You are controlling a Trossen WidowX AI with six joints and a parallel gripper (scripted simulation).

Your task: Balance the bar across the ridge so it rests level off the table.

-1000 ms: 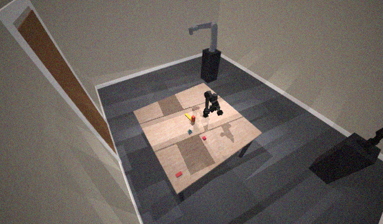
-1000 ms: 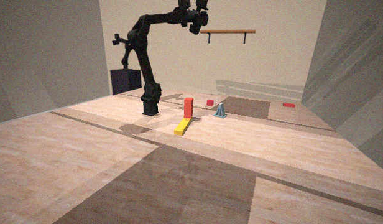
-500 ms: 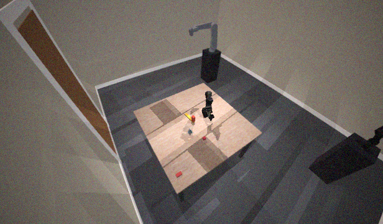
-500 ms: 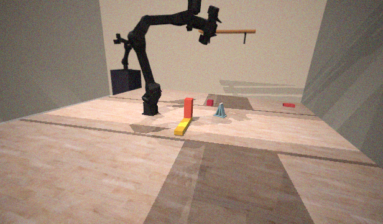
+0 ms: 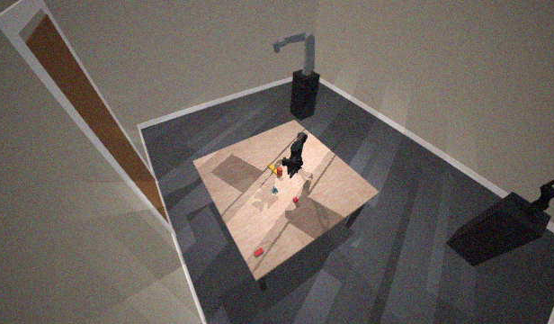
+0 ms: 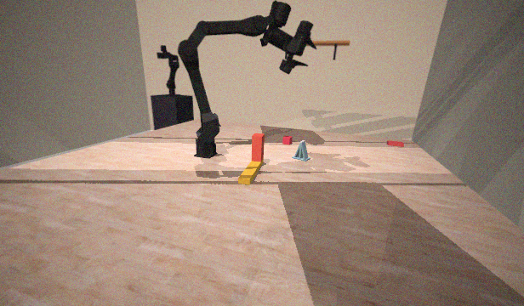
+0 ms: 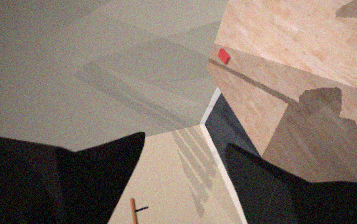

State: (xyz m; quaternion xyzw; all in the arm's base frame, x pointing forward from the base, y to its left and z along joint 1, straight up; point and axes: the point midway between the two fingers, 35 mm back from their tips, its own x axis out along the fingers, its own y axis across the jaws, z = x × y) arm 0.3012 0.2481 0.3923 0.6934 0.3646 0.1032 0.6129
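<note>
A yellow bar lies flat on the table. Its far end in the exterior view meets the base of an upright red-orange block; whether they touch is not clear. A small light-blue ridge stand stands on the table apart from the bar, to its right in the exterior view. My gripper is open and empty, high above the table. Neither the bar nor the ridge shows in the wrist view.
The upright red-orange block stands by the bar. A small red cube lies beyond the ridge. A flat red block lies near a table corner. An orange wall shelf is behind.
</note>
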